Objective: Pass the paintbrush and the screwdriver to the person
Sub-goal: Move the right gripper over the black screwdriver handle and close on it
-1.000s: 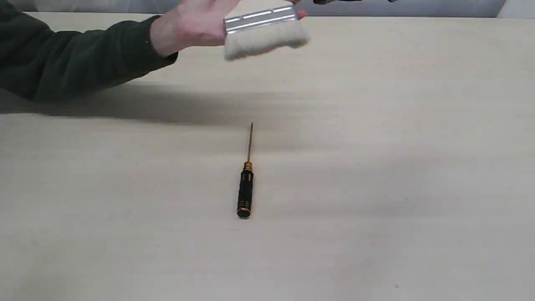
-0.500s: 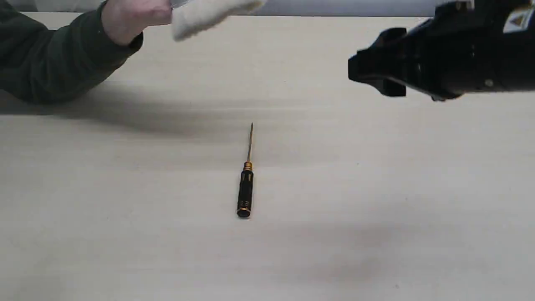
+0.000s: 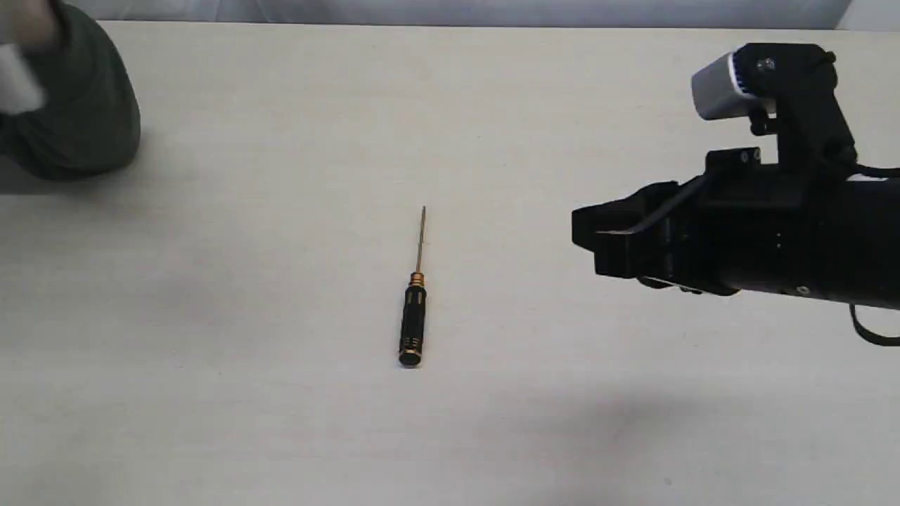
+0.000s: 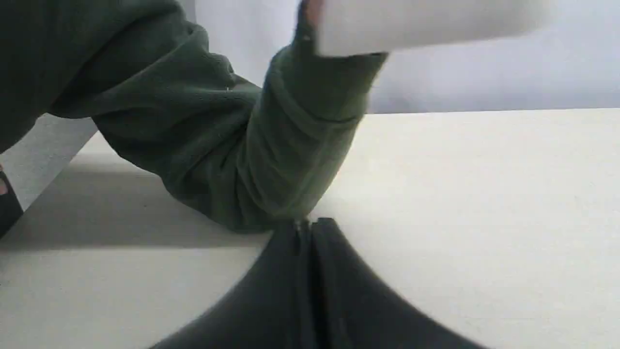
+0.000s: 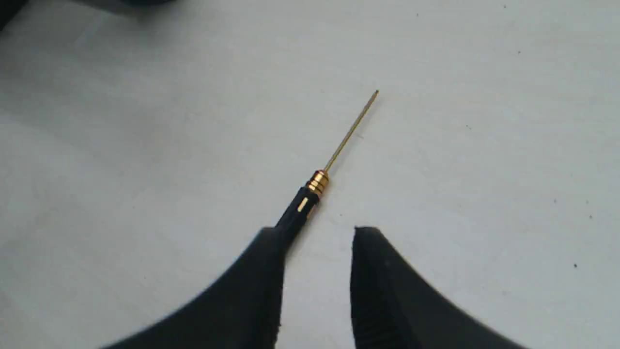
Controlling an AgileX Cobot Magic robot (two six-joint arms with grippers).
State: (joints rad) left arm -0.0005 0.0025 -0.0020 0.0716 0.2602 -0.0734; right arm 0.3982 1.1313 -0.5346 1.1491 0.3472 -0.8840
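The screwdriver [image 3: 413, 309] lies flat mid-table, its gold shaft pointing to the far edge. My right gripper [image 3: 583, 242] hovers to its right, open and holding nothing. The right wrist view has the screwdriver [image 5: 315, 186] just beyond the right gripper [image 5: 317, 232], with the black handle partly hidden behind one finger. At the far left is the person [image 3: 77, 112], mostly a dark green sleeve, with a pale blur that looks like the paintbrush [image 3: 14, 88]. In the left wrist view, the left gripper [image 4: 307, 225] is shut and empty beside the person's sleeve [image 4: 252, 145]. The paintbrush [image 4: 426, 24] is a white blur there.
The pale table [image 3: 281, 436] reaches to a light back wall [image 3: 492, 10]. The right arm's black body and grey wrist camera [image 3: 724, 91] fill the right side above the table. The left arm does not show in the exterior view.
The person's hand has pulled back to the far left with the paintbrush. My right arm has come down and forward on the right, level with the screwdriver, which has not moved.
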